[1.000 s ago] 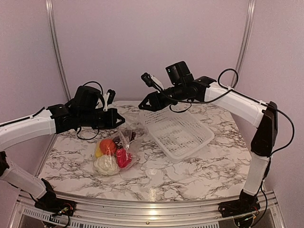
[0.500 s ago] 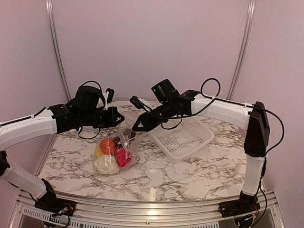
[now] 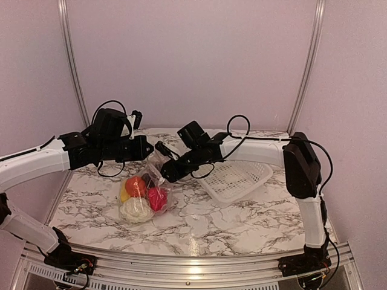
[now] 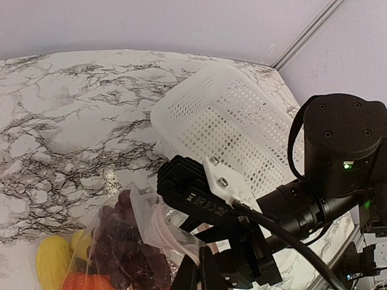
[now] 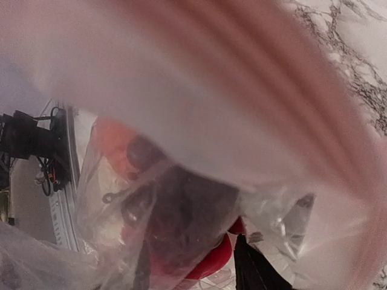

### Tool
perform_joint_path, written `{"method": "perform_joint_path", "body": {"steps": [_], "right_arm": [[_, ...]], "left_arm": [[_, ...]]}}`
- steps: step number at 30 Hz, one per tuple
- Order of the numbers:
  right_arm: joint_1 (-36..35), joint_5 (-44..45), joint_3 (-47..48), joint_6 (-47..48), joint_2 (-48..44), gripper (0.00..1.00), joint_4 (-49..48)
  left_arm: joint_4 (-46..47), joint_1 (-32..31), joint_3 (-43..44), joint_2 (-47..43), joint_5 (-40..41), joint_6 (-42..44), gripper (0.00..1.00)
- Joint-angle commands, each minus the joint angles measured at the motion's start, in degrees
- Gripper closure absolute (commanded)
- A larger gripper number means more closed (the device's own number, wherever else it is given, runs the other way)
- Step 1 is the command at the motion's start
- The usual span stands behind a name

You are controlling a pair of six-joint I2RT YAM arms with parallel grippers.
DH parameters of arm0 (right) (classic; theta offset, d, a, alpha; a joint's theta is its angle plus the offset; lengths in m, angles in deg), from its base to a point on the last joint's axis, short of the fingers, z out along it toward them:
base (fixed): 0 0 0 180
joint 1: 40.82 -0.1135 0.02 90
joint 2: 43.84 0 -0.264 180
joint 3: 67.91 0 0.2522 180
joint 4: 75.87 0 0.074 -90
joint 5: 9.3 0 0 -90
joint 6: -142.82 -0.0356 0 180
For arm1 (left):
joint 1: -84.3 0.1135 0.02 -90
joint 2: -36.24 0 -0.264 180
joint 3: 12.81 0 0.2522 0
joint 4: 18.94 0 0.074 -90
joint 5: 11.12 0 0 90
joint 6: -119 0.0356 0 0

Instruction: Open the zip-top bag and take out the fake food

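Note:
The zip-top bag (image 3: 145, 188) lies left of centre on the marble table, its top edge lifted. Inside it is the fake food: an orange piece (image 3: 135, 184), a red piece (image 3: 157, 197), a cream-white piece (image 3: 134, 209), a yellow piece (image 3: 124, 192) and dark grapes (image 4: 124, 254). My left gripper (image 3: 149, 155) is shut on the bag's upper edge; its fingertips (image 4: 202, 275) pinch the pinkish zip strip (image 4: 157, 232). My right gripper (image 3: 164, 173) is pressed into the bag's mouth, jaws apart. In the right wrist view crinkled plastic fills the picture, with one finger (image 5: 251, 269) beside the red piece (image 5: 211, 266).
A white lattice basket (image 3: 237, 177) stands right of the bag, under my right forearm, and it also shows in the left wrist view (image 4: 224, 121). The right gripper's black body (image 4: 205, 196) sits close to my left fingertips. Pale walls and metal rails close the back.
My right arm has swung left and down from above the basket to the bag's mouth. My left gripper has kept hold of the bag's edge, nearly still.

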Motion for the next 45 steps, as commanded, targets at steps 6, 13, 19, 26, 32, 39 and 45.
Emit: {"method": "perform_joint_path", "body": {"steps": [6,13,19,26,32,39,45], "right_arm": [[-0.65,-3.80,5.47,-11.86,5.62,0.27,-16.18],[-1.00,-3.31,6.97,-9.20,6.40,0.35,-8.81],[-0.94,-3.43,-1.33,-1.17,-0.21,0.47,-0.64],[-0.93,-7.68,-10.57,4.19,-6.30,0.48,1.43],[-1.05,-8.01,-12.12,-0.72,-5.30,0.40,-3.25],[-1.07,2.65,-16.40,-9.09,-10.37,0.36,-15.18],[-1.02,6.86,-13.25,-13.83,-7.40,0.47,-15.72]], "left_arm": [[3.03,5.12,1.85,-0.57,-2.55,6.75,1.00],[1.59,9.04,4.88,1.97,-8.51,9.73,1.00],[0.90,9.19,5.55,3.01,-10.68,9.18,1.00],[2.52,8.85,1.21,3.31,-18.11,0.32,1.00],[7.31,5.73,-9.72,-3.65,-18.51,-2.65,1.00],[11.67,2.84,-17.17,-9.06,-15.53,-4.51,1.00],[15.06,0.58,-15.36,-6.65,-11.67,-4.38,1.00]]}}
